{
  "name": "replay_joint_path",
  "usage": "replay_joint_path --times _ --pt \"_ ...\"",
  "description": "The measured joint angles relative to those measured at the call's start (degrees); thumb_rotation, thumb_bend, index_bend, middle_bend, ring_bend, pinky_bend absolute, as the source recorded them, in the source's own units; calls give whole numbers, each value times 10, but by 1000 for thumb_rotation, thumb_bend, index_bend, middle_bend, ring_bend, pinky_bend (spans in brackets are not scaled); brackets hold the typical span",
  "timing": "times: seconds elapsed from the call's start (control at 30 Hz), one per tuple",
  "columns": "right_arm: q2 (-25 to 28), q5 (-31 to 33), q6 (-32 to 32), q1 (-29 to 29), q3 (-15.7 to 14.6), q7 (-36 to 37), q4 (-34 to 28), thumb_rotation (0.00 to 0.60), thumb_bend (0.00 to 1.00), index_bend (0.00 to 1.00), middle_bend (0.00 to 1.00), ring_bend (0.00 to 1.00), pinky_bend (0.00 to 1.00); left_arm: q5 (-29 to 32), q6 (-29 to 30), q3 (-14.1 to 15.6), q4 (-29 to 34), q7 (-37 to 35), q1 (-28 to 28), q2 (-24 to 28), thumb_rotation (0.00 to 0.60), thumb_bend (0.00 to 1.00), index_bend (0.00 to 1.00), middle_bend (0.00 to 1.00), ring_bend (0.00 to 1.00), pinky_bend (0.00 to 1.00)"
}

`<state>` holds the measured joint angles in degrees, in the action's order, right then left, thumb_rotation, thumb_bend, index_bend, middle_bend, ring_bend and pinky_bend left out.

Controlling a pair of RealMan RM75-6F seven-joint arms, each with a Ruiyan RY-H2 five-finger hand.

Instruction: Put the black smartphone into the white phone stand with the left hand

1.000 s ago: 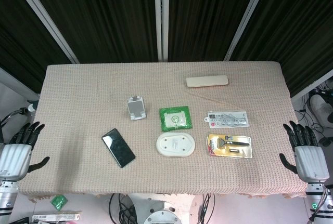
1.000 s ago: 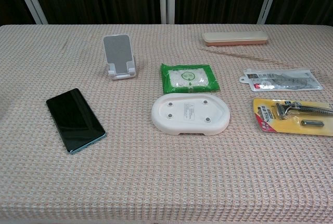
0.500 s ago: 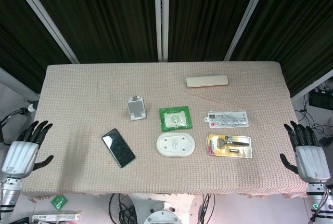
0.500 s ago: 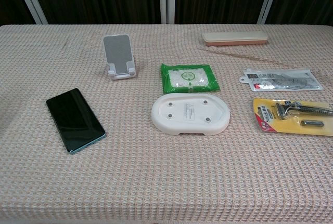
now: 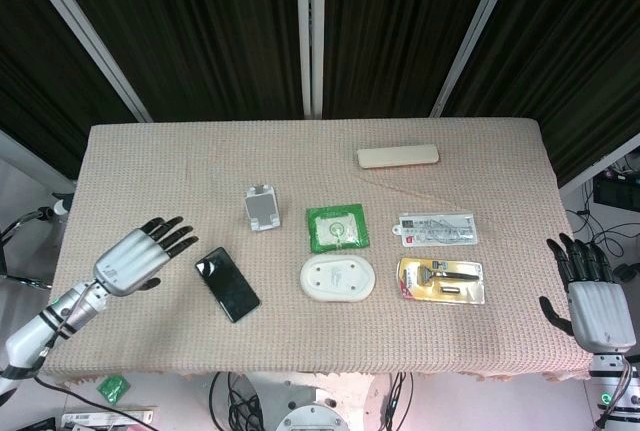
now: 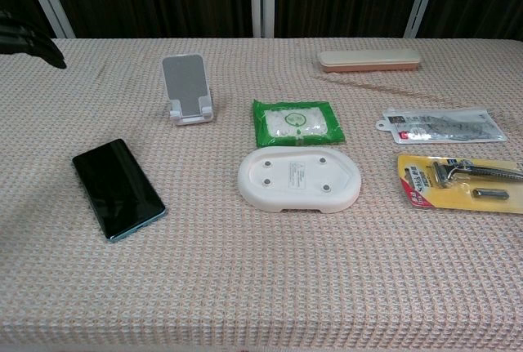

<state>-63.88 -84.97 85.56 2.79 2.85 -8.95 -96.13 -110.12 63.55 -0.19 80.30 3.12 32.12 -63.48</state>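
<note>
Phone (image 5: 227,283): a thin black slab with a glossy glass face. It lies flat, face up, on the left part of the table (image 5: 150,166), turned at an angle, in front of the stand and a little to its left.

Stand (image 5: 261,207): a small white cradle. Its back plate leans backward and a low lip runs along the front. It stands upright behind the phone, well apart from it, with nothing in it.

Left hand (image 5: 140,255): your left hand hovers just left of the phone. The fingers are spread and point toward it, and they hold nothing. In the chest view only the dark fingertips (image 6: 29,44) show at the upper left edge.

Right hand (image 5: 590,296): it rests off the right edge of the table, fingers apart, holding nothing.

Handling: expect the phone to be rigid, moderately light and slick on its glass face. Lying flat on the woven cloth, it gives your fingers little to get under.

Where to hold: take it across the two long edges, near the middle. Avoid pressing on the glass.

Risk: the phone may slip if you pinch it lightly, and the light stand may tip if you nudge it.
</note>
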Motion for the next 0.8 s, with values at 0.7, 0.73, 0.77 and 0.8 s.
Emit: replay_joint_path --times 0.7,0.73,0.77,0.8 --pt "-6 -1 16 -12 -1 -15 -7 600 211 0 0 0 0 -113 -17 84 -205 -66 145 -147 600 92 142 186 151 301" --pt "-4 0 16 -12 0 -15 -8 600 210 0 0 0 0 -110 -18 85 -209 -70 147 -151 600 92 142 186 151 301" --pt "-4 0 16 -13 0 -14 -9 600 210 0 0 0 0 -106 -19 87 -213 -74 148 -155 600 91 142 186 151 301" --pt "-4 -1 16 -13 0 -14 -9 600 211 0 0 0 0 -100 -22 89 -218 -80 151 -160 600 92 142 186 150 301"
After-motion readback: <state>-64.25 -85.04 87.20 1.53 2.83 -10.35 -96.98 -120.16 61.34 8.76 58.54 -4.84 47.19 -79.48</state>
